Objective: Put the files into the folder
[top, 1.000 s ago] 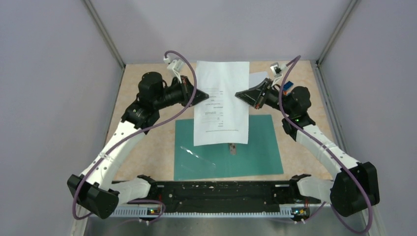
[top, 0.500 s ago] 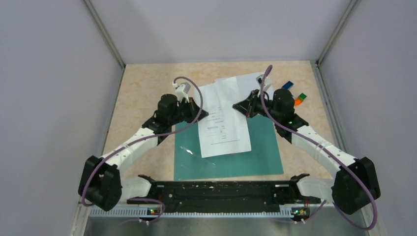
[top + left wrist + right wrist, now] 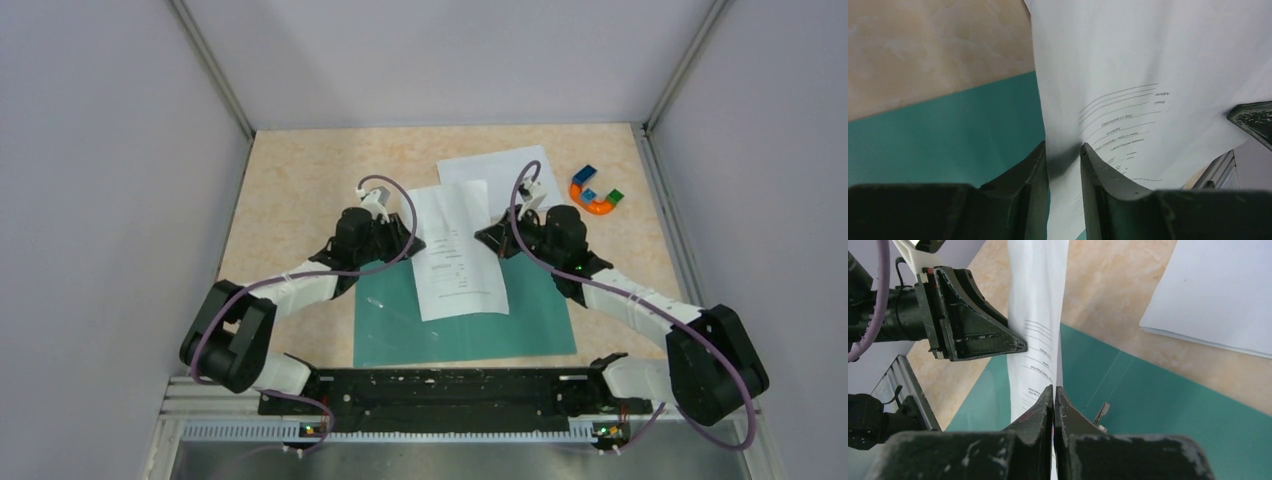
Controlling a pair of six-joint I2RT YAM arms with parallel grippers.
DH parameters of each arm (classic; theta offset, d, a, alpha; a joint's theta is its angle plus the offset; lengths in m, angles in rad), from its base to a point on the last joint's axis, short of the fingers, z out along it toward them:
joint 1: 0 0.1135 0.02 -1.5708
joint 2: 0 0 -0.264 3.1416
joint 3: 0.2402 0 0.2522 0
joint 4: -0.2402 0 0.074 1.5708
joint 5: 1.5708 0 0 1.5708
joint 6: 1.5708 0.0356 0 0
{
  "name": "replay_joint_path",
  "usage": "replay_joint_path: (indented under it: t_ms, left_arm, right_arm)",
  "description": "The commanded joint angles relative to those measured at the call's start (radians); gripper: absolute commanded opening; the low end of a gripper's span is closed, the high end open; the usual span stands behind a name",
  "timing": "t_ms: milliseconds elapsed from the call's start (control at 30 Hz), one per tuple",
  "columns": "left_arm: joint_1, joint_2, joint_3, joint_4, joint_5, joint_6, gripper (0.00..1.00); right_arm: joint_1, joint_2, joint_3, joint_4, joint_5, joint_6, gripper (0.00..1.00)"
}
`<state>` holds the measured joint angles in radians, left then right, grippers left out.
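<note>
Printed sheet (image 3: 458,268) bars the folder (image 3: 535,322) middle
Left gripper (image 3: 412,241) and right gripper (image 3: 481,236) flank it from either side; the folder's near strip and the far-left tabletop (image 3: 300,180) lie open, a horseshoe toy (image 3: 596,191) standing far right near the blank sheet (image 3: 500,168).

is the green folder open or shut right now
Open. The folder lies spread flat, and its inner metal clip shows bare beside the printed sheet that hangs over it.

2 white arms (image 3: 300,290), black joints, purple cables (image 3: 385,183); scuffed dark left tool (image 3: 1063,150) and right tool (image 3: 1054,388).
</note>
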<state>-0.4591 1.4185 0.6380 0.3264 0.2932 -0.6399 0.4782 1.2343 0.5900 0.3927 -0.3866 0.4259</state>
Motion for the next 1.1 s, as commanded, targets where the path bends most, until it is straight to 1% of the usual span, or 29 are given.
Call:
replay_joint_path:
  t_ms: [0,200,467,667,800,1000,1067]
  left_arm:
    - [-0.001,-0.006,-0.018,0.094,-0.024,-0.004,0.35]
    - [0.0,-0.004,-0.034,0.108,-0.014,-0.008,0.35]
    - [-0.002,-0.014,-0.088,0.149,0.006,-0.031,0.27]
    - [-0.002,-0.06,-0.12,0.121,-0.006,-0.03,0.25]
    - [-0.003,-0.089,-0.145,0.105,-0.019,-0.035,0.24]
    - [-0.003,-0.154,-0.142,-0.007,-0.088,-0.038,0.25]
    - [-0.003,-0.18,-0.127,-0.095,-0.135,-0.053,0.31]
  right_arm:
    - [0.01,0.003,-0.016,0.132,-0.017,-0.037,0.0]
    - [0.01,-0.013,-0.011,0.106,-0.083,-0.059,0.0]
    - [0.01,-0.056,-0.03,0.074,-0.148,-0.051,0.0]
    - [0.02,-0.071,-0.061,0.09,-0.159,-0.02,0.0]
    - [0.032,-0.071,-0.095,0.131,-0.154,0.022,0.0]
    - [0.052,-0.06,-0.14,0.199,-0.142,0.083,0.0]
    - [0.061,-0.05,-0.145,0.211,-0.13,0.093,0.0]
